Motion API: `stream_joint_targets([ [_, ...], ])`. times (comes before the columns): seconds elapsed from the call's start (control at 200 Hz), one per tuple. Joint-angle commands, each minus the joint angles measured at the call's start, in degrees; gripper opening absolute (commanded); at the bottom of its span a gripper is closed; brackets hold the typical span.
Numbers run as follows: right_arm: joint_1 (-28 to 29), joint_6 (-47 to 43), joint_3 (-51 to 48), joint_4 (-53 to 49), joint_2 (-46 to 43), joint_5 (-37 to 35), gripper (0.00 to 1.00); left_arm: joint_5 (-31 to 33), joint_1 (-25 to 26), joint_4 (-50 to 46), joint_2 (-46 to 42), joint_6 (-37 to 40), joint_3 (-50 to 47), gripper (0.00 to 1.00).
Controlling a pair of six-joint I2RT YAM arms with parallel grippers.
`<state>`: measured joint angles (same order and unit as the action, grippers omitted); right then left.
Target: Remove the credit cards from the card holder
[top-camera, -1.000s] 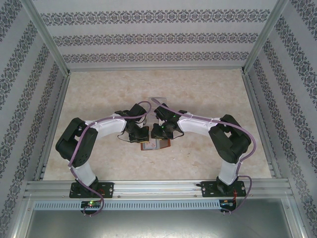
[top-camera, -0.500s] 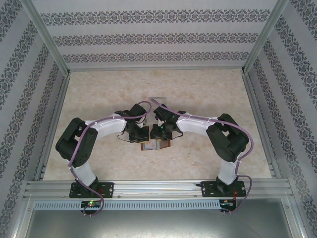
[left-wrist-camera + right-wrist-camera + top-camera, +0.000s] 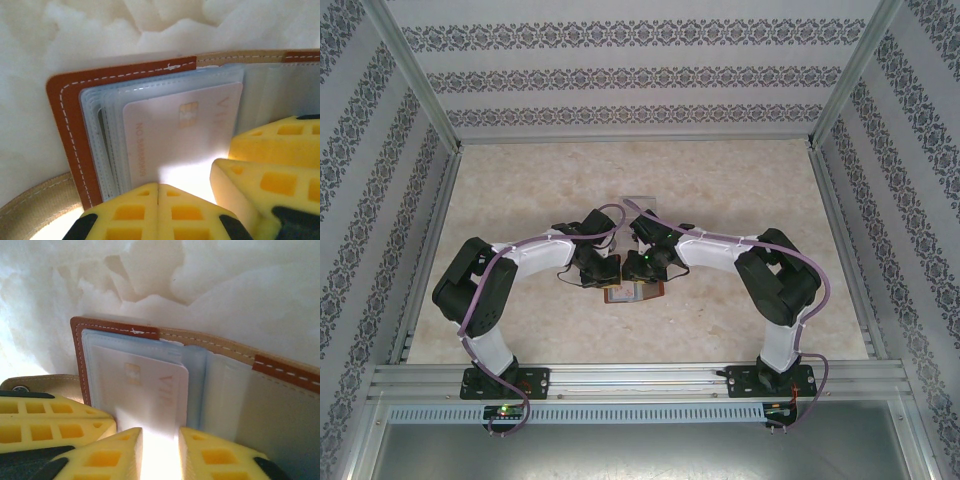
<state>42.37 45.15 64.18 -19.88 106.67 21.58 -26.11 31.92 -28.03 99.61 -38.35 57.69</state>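
The card holder (image 3: 633, 293) lies open on the table between both grippers, with a reddish-brown leather rim (image 3: 65, 130) (image 3: 79, 350) and clear sleeves inside. A whitish credit card (image 3: 175, 135) (image 3: 145, 385) with a chip sits in the top sleeve. My left gripper (image 3: 611, 279) (image 3: 159, 186) is shut, its tips pressed together on the card's near edge. My right gripper (image 3: 643, 272) (image 3: 160, 442) is open a little, and its tips rest on the same card with a bright gap between them. Its fingers (image 3: 270, 150) come in from the right in the left wrist view.
A beige strap (image 3: 35, 200) (image 3: 30, 382) runs out from the holder's left side. A pale flat item (image 3: 638, 201) lies on the marbled tabletop (image 3: 520, 190) just behind the grippers. Patterned walls and metal rails (image 3: 640, 375) enclose the table.
The right arm's elbow has shifted slightly to the left. Both grippers stay at the card holder.
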Motion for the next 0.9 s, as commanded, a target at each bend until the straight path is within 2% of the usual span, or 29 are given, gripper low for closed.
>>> stream_joint_targets([
  [0.0,0.51,0.36,0.07,1.11,1.65,1.44,0.2,1.05,0.86,-1.51,-0.56,0.32,0.51,0.01],
  [0.145,0.53,0.22,0.24,0.98,1.98,1.7,0.13,0.89,0.86,-1.5,-0.3,0.44,0.51,0.01],
  [0.29,0.53,0.16,0.33,0.95,2.04,1.64,0.1,0.92,0.86,-1.5,-0.23,0.38,0.59,0.01],
  [0.345,0.58,0.07,0.51,0.66,2.3,1.45,0.15,0.89,0.86,-1.5,-0.25,0.4,0.58,0.01],
  [0.41,0.52,-0.06,0.84,-0.08,2.7,0.74,0.26,0.93,0.86,-1.67,-0.33,0.4,0.73,0.01],
  [0.555,0.71,-0.78,1.55,-3.3,2.77,-2.55,0.38,1.28,0.91,-2.21,-0.8,0.47,1.02,0.04],
  [0.709,0.74,-1.51,1.91,-5.95,1.84,-5.77,0.4,1.43,0.89,-2.47,-1.34,0.39,0.94,0.08],
  [0.899,0.48,-0.97,1.12,-4.45,-1.03,-5.28,0.4,1.58,0.93,-2.38,-0.75,0.49,0.85,0.09],
])
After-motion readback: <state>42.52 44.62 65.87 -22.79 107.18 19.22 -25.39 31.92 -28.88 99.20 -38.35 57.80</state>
